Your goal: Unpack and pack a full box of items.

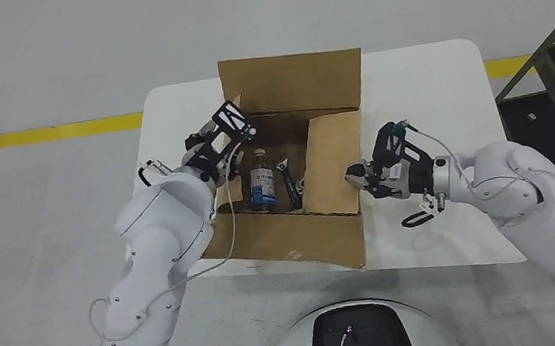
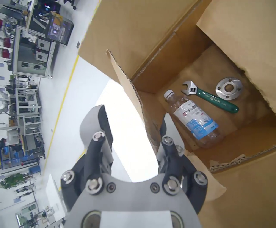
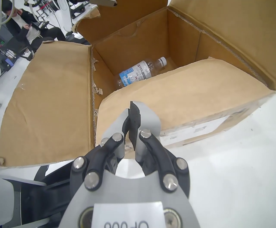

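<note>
An open cardboard box (image 1: 294,81) stands in the middle of the white table (image 1: 430,88). On its floor lie a clear bottle (image 2: 194,118) with a blue-and-white label, a green-handled wrench (image 2: 210,98) and a round metal flange (image 2: 229,88). The bottle (image 1: 262,185) and wrench (image 1: 289,184) also show from above. My left gripper (image 2: 133,129) is open, its fingers on either side of the box's left flap edge (image 2: 127,86). My right gripper (image 3: 131,123) is shut with nothing in it, just outside the right flap (image 3: 183,97), which leans in over the box and hides part of the bottle (image 3: 140,72).
The near flap (image 1: 294,237) hangs out toward the table's front edge and the far flap stands up at the back. A dark metal frame (image 1: 550,76) stands off the table's right side. Bare table lies to the right of the box.
</note>
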